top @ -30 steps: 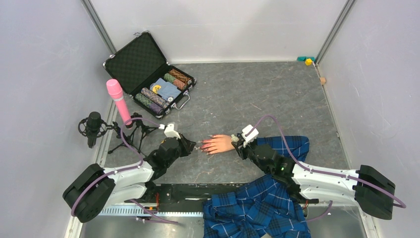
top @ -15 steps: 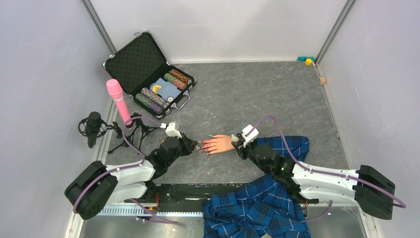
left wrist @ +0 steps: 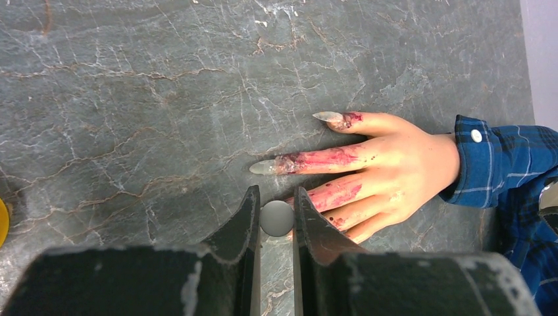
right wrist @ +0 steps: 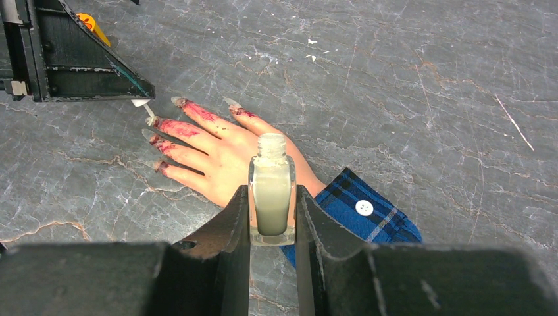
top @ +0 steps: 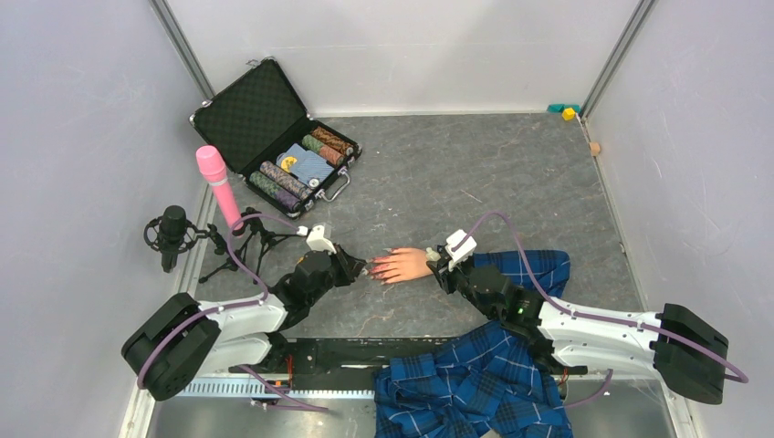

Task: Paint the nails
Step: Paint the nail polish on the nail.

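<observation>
While the left fingers [left wrist: 276, 197] pinch narrowly on the little round brush cap [left wrist: 276, 218], the brush tip [right wrist: 149, 112] sits right at one of the nails [left wrist: 263, 168] of the mannequin hand [right wrist: 230, 155]. That hand lies palm down on the desk [right wrist: 395, 66], digits spread, plaid sleeve [right wrist: 355, 204] trailing toward the right arm. Over on that side, the right fingers [right wrist: 271, 194] are clamped around the open bottle [right wrist: 270, 210], just above the wrist, neck uncapped.

Now, the danger. Look at those red smears running well up the digits: the margin for error is slim, and the nails are thin, pointed targets. Any sideways drift of the brush puts more colour on skin rather than nail. From the left wrist view the cap hides the bristles completely, so contact is hard to judge there.

Press too hard and the mannequin hand could slide or roll on the smooth stone, since nothing seems to pin it down. The neighbouring digits lie close, so a stray stroke could mark the wrong one.

And that bottle: tip it, or let the grip slacken, and polish goes onto the sleeve and the desk.
</observation>
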Controlling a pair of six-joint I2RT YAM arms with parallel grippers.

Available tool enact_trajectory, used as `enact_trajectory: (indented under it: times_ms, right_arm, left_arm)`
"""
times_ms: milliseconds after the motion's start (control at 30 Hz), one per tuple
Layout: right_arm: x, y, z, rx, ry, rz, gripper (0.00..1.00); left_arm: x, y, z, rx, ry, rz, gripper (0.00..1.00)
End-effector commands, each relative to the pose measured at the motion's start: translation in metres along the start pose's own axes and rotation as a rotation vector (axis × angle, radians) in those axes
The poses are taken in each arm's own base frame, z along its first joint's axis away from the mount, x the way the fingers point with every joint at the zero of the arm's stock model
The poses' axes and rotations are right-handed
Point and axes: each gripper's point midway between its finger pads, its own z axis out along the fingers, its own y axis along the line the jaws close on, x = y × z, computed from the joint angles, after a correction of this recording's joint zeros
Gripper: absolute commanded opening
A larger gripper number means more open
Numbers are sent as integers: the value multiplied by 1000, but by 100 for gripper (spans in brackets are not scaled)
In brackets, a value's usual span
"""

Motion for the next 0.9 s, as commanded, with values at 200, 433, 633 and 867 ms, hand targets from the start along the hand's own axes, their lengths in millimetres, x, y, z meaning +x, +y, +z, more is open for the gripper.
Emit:
enact_trajectory:
  times_ms: [200, 433, 633, 867]
  right_arm:
    - [-14, 0, 1, 6, -58, 40, 0]
    - [-14, -1, 1, 9, -57, 37, 0]
    - [-14, -1, 1, 9, -57, 37, 0]
    - [-16, 0, 1, 7, -61, 38, 0]
  left_arm:
    - [-22, -23, 6, 69, -68, -11, 2]
    - [-25, -25, 3, 82, -79, -11, 2]
    - [-27, -25, -2, 91, -96, -10, 2]
    - [-27, -15, -6, 48, -104, -9, 2]
